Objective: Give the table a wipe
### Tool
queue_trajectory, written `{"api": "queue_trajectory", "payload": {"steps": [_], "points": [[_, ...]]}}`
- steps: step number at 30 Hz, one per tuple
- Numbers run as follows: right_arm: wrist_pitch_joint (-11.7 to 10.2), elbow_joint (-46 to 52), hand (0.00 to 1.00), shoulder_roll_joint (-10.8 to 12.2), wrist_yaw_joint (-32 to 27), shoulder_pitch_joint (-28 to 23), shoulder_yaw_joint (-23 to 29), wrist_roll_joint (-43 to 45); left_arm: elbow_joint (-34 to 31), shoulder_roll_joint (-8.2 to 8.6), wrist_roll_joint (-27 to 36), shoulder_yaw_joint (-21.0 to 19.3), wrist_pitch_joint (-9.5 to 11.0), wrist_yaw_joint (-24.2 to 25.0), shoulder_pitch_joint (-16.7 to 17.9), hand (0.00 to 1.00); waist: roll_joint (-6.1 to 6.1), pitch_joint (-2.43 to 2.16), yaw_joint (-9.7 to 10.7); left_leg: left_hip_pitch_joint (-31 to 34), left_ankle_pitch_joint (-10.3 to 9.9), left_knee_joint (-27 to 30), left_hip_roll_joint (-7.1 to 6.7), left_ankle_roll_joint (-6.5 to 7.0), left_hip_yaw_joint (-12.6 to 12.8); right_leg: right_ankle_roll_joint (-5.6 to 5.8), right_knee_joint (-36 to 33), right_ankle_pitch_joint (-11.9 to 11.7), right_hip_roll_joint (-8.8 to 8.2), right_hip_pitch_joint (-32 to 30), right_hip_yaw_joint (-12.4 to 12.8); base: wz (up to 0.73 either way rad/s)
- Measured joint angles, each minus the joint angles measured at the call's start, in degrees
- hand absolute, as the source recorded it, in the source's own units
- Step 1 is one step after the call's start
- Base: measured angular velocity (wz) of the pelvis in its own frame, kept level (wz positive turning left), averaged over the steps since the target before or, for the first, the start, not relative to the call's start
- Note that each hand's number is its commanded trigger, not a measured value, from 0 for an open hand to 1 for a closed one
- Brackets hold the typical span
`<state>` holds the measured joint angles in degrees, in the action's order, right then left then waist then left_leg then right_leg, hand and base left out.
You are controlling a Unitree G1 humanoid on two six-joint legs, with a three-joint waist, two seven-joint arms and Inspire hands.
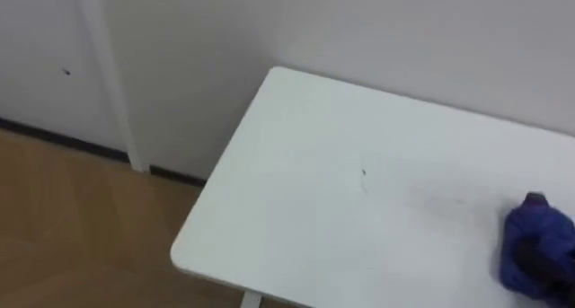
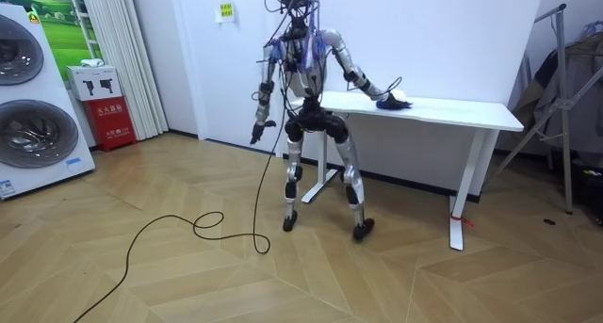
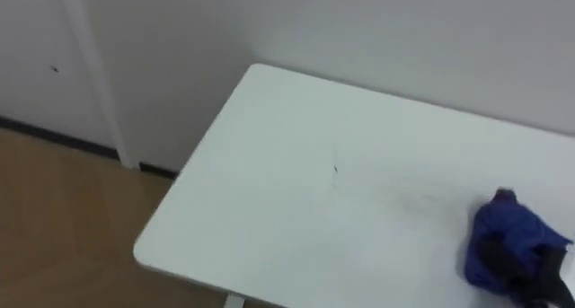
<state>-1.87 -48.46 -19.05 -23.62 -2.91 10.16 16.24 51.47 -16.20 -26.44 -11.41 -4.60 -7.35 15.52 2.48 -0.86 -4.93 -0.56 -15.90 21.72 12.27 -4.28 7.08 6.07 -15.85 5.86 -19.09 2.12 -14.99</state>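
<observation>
White table (image 1: 341,191), right hand (image 2: 382,97) on blue cloth (image 3: 508,232)

Stacked washing machines (image 2: 28,125), red box (image 2: 113,123), pale curtain (image 2: 122,50) — room view's left; clothes rack (image 2: 565,88) — right.

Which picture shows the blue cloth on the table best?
The right eye view: the blue cloth lies bunched on the white table, nearly whole. The left eye view cuts it off at the picture's edge. The room view shows it as a small dark lump at the robot's right hand.
</observation>
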Motion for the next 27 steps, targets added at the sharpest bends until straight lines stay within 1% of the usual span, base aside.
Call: {"api": "queue_trajectory", "payload": {"steps": [1,2,3,4,5,6,7,8,9,10,11,12,13,14,15,16,17,18,19,20,21,22,23,24,25,26,27], "points": [[0.7,0.7,1.0,0.6,0.0,1.1,-0.7,0.5,0.0,0.0,0.0,0.4,0.0,0.0,-0.4,0.0,0.01,0.0,-0.4,0.0,0.2,0.0,0.81,-0.79,0.5,0.03,0.5,-1.1,0.28,-0.1,-0.3,-0.54],[2.7,2.1,1.0,1.6,0.1,3.9,-2.6,1.9,0.4,0.77,0.1,0.7,-0.2,0.1,-1.0,0.0,0.06,0.03,-1.9,0.0,0.7,0.0,2.75,-2.67,1.7,0.12,1.1,-2.6,1.64,-0.7,-1.0,-0.83],[5.6,4.2,1.0,2.8,1.0,7.4,-5.1,3.3,1.0,1.07,0.1,0.8,-0.3,0.1,-1.8,0.0,0.06,0.03,-3.9,0.0,1.3,-0.2,5.24,-5.01,3.3,0.02,0.3,-2.9,4.12,-1.9,-1.3,-0.93],[6.9,5.1,1.0,3.4,1.6,9.5,-6.8,4.5,1.3,1.14,0.0,1.0,-0.4,0.1,-2.1,0.0,0.15,0.05,-5.0,0.0,1.7,-0.3,6.44,-6.21,4.0,-0.34,-1.2,-3.5,5.42,-2.7,-2.3,-1.05],[8.4,6.6,1.0,3.8,3.3,13.5,-10.6,6.7,1.5,2.58,0.1,1.2,-0.5,0.1,-2.4,0.0,-1.18,0.1,-7.1,0.0,2.5,-0.5,9.45,-8.16,4.4,0.85,-3.7,-0.2,7.84,-4.6,-5.8,-0.71],[8.4,7.4,1.0,4.0,5.1,16.8,-14.0,9.1,1.4,3.85,1.1,2.1,-0.8,0.2,-2.3,0.0,-2.06,0.74,-7.7,0.5,4.3,0.0,11.76,-6.51,3.3,-1.56,-6.7,2.7,10.09,-6.2,-6.3,-0.39],[8.5,8.0,1.0,4.4,6.0,17.7,-15.0,10.7,1.4,4.31,1.2,2.8,-1.0,0.3,-2.7,0.0,-1.86,0.82,-7.7,1.7,5.7,0.5,12.12,-4.74,2.7,-2.09,-7.9,4.5,10.65,-6.9,-6.0,0.18],[8.9,9.0,1.0,4.7,7.8,18.9,-15.9,13.3,1.4,5.32,1.0,3.9,-1.6,0.8,-2.0,0.0,-1.61,0.89,-7.9,3.5,7.0,2.9,11.17,-4.01,1.3,-3.4,-9.0,6.2,11.02,-7.4,-6.3,0.23],[8.9,9.1,1.0,4.7,9.7,20.1,-16.6,14.1,1.3,5.93,1.0,4.3,-1.7,1.5,-0.7,0.0,-1.5,1.14,-8.6,5.5,6.3,6.6,9.07,-2.87,0.9,-4.67,-9.0,7.3,11.17,-7.3,-6.4,0.15],[8.9,9.1,1.0,4.7,10.5,20.5,-16.7,14.1,1.2,5.96,1.0,4.5,-2.1,1.8,0.1,0.0,-1.62,1.08,-8.7,6.8,5.5,8.4,7.32,-2.27,0.3,-5.24,-9.0,7.5,11.18,-7.2,-6.5,0.07],[8.8,9.2,1.0,4.5,11.5,20.7,-16.7,14.0,1.1,6.09,1.0,4.5,-3.4,2.3,1.6,0.0,-1.11,1.35,-8.8,9.2,3.5,11.3,2.42,-0.22,-1.1,-5.92,-8.8,7.8,11.16,-7.1,-6.0,0.07],[8.8,9.4,1.0,4.2,11.7,20.7,-16.5,12.8,0.9,6.09,1.3,4.5,-4.5,3.2,2.9,0.0,-1.53,1.37,-8.9,11.0,1.5,11.7,-2.64,0.96,-1.3,-6.25,-8.6,8.0,11.21,-6.8,-5.6,0.0],[8.6,9.4,1.0,4.1,11.7,20.5,-16.3,12.2,0.8,6.08,1.3,4.3,-4.7,3.4,3.4,0.0,-1.88,1.46,-8.9,11.5,1.3,10.9,-4.96,1.35,-1.0,-6.33,-8.2,8.0,11.37,-6.3,-5.6,-0.06],[7.4,8.7,1.0,3.9,10.9,19.7,-15.6,11.3,0.8,6.03,1.3,3.6,-4.9,3.4,4.0,0.0,-2.4,1.48,-8.8,12.2,1.5,7.4,-9.33,1.94,-0.8,-6.47,-6.8,7.9,11.92,-5.0,-5.8,-0.13],[5.1,7.3,1.0,3.7,9.2,17.7,-15.6,11.3,0.8,5.97,1.7,2.1,-4.8,3.1,4.6,0.0,-2.55,1.34,-8.7,11.5,4.3,3.1,-11.89,4.69,0.0,-6.42,-5.6,7.9,12.67,-3.9,-5.7,-0.2],[3.7,6.4,1.0,3.6,8.3,17.0,-15.5,11.5,0.8,5.99,2.2,1.1,-4.8,2.8,4.8,0.0,-2.45,1.29,-8.5,10.9,6.4,1.8,-12.28,6.3,0.3,-6.28,-5.0,8.1,13.01,-3.1,-5.4,-0.12],[1.1,5.1,1.0,3.6,6.6,14.7,-14.6,11.6,0.8,5.93,2.2,-0.8,-4.7,2.1,5.0,0.0,-1.87,1.08,-6.8,8.9,6.6,-0.4,-12.45,7.65,0.8,-5.71,-3.4,8.5,13.19,-1.4,-5.8,0.08],[-1.3,4.6,1.0,3.5,4.8,11.8,-12.2,11.6,0.8,6.05,2.2,-1.9,-4.1,0.9,5.0,0.0,-1.0,0.82,-4.9,7.1,7.2,-2.8,-13.18,8.33,0.6,-5.19,-1.6,8.4,13.07,0.3,-6.4,0.16],[-2.3,4.6,1.0,3.3,3.8,10.2,-10.9,11.4,0.8,6.04,2.1,-2.0,-3.9,0.7,5.0,0.0,-0.39,0.65,-4.2,6.4,7.3,-3.7,-13.46,8.35,0.5,-4.98,-0.8,8.3,13.08,0.9,-6.4,0.16],[-3.8,4.2,1.0,2.6,2.0,7.1,-7.7,10.6,0.7,6.03,2.0,-2.4,-3.8,0.3,5.0,0.0,0.47,0.25,-2.2,5.5,7.6,-5.0,-13.94,8.79,0.3,-5.04,0.8,7.7,13.13,2.2,-6.9,0.09],[-4.4,3.5,1.0,2.0,0.1,3.8,-3.9,9.5,0.3,6.33,1.7,-3.8,-3.7,0.2,4.8,0.0,1.28,-0.45,-0.6,4.7,7.5,-5.7,-14.35,8.9,0.1,-4.67,2.2,7.5,13.22,3.4,-7.0,0.14],[-4.4,3.1,1.0,1.7,-0.5,2.4,-1.8,8.9,-0.3,6.46,1.4,-4.5,-3.7,0.0,4.8,0.0,1.62,-0.73,0.2,4.5,7.4,-6.1,-14.62,8.92,-0.2,-4.47,2.9,7.3,13.41,4.1,-7.2,0.29],[-4.4,2.1,1.0,0.7,-1.5,-0.3,2.1,7.7,-1.1,6.39,0.9,-5.2,-3.5,-0.9,4.7,0.0,2.16,-0.95,2.2,4.0,7.2,-6.5,-15.23,9.05,-1.4,-4.17,4.1,7.1,13.5,5.3,-7.9,0.38],[-4.5,1.1,1.0,-0.1,-1.8,-2.4,5.4,6.0,-2.5,6.31,0.9,-6.1,-3.4,-1.5,4.1,0.0,2.61,-1.11,3.7,3.8,6.8,-6.4,-15.63,9.15,-2.2,-3.98,4.4,7.0,13.44,6.2,-8.5,0.39],[-4.5,0.6,1.0,-0.3,-1.9,-3.2,7.2,5.7,-3.3,6.24,1.0,-6.4,-3.2,-1.9,4.0,0.0,2.72,-1.15,4.4,3.8,6.7,-6.3,-15.71,9.17,-2.6,-3.95,4.3,7.0,13.44,6.4,-8.7,0.27],[-4.4,-0.2,1.0,-0.9,-2.0,-4.5,9.4,4.7,-5.2,6.11,1.0,-6.6,-2.6,-2.7,4.0,0.0,2.87,-1.13,5.0,3.5,6.5,-6.4,-15.71,9.22,-2.8,-3.56,4.3,6.8,13.47,6.8,-8.5,0.04],[-4.1,-0.5,1.0,-1.5,-1.9,-5.5,10.3,3.5,-6.1,5.96,1.0,-6.6,-2.0,-3.5,4.0,0.0,3.01,-1.07,5.0,2.8,6.4,-6.6,-15.74,9.2,-2.7,-3.39,4.5,6.5,13.51,7.1,-8.4,-0.05]]}}
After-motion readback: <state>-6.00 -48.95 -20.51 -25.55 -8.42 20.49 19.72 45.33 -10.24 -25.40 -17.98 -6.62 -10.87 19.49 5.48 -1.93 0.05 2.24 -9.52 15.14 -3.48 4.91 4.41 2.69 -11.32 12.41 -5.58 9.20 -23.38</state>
